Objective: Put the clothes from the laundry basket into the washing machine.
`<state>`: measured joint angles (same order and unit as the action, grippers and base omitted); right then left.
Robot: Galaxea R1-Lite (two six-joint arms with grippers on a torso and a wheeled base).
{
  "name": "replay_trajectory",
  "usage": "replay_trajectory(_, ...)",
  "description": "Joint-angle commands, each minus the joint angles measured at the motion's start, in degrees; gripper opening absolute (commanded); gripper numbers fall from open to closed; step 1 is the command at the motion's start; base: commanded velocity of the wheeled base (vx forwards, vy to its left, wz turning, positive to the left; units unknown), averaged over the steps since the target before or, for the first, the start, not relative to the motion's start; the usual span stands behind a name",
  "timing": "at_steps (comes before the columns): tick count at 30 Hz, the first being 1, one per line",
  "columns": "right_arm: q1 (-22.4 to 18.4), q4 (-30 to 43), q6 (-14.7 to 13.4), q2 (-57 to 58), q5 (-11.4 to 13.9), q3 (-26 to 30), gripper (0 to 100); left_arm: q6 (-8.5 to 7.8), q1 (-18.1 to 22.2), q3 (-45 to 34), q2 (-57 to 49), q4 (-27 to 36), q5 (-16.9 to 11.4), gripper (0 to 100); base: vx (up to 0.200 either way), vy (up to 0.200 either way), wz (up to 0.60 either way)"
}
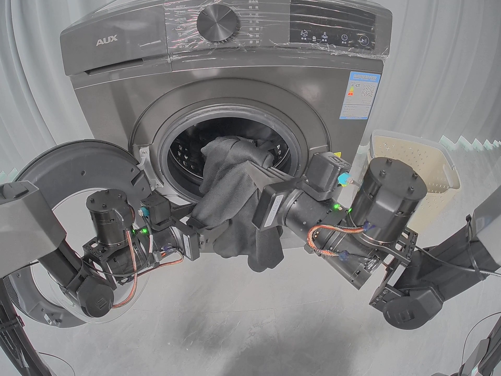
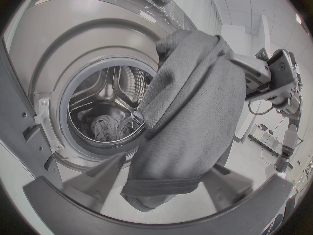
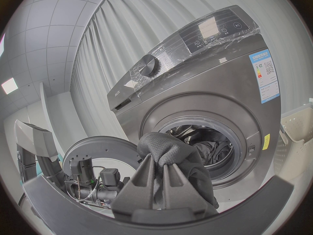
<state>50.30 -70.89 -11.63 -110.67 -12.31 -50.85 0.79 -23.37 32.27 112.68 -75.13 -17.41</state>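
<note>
Dark garment [image 1: 235, 199] draped over washing machine [image 1: 224, 79] mouth, partly blocking it. Right gripper [image 3: 158, 177] clamped on upper fold; left gripper [image 2: 166, 177] spread wide around lower hem. Open door [image 1: 78, 168] stood left, laundry basket [image 1: 417, 157] right; other clothes [image 2: 104, 126] lay in drum.

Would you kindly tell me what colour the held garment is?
The garment is plain dark grey; the left wrist view shows it best.

Dark garment [image 1: 229, 204] hanging before open washing machine [image 1: 224, 84] drum
</note>
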Motion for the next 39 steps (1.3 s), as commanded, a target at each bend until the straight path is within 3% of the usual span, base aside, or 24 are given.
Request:
replay_trajectory(1,-0.2,-0.2,0.0,-0.4,0.0,0.0,0,0.17,-0.3,-0.8,-0.5,-1.9,-0.2,0,0.0,0.0,0.0)
replay_trajectory(10,-0.6,-0.3,0.1,-2.0,0.0,0.0,0,0.0,-1.4,-8.1,-0.6,-13.4,-1.0,0,0.0,0.0,0.0)
replay_trajectory(13,-0.6,-1.0,0.2,-2.5,0.0,0.0,0,-0.27,-1.4,-10.0,-0.8,-13.8,-1.0,0,0.0,0.0,0.0)
replay_trajectory(18,-1.0,-2.7,0.2,-4.3,-0.1,0.1,0,0.7,-1.9,-11.9,-1.9,-13.9,-2.3,0,0.0,0.0,0.0)
replay_trajectory(20,-1.3,-3.0,0.2,-5.0,0.0,0.7,0,0.17,-1.9,-11.7,-1.8,-13.9,-2.5,0,0.0,0.0,0.0)
replay_trajectory(21,-1.3,-3.6,0.3,-5.0,0.0,0.9,100,0.17,-1.9,-11.7,-2.0,-13.9,-2.5,0,0.0,0.0,0.0)
replay_trajectory(32,-2.9,-3.0,0.8,-7.1,0.0,11.9,100,4.48,-2.6,-10.5,-7.6,-13.8,-3.0,0,0.0,0.0,0.0)
replay_trajectory(39,-2.8,-3.4,2.2,-7.9,0.1,14.5,100,4.57,-2.7,-8.7,-6.9,-13.8,-2.1,0,0.0,0.0,0.0)
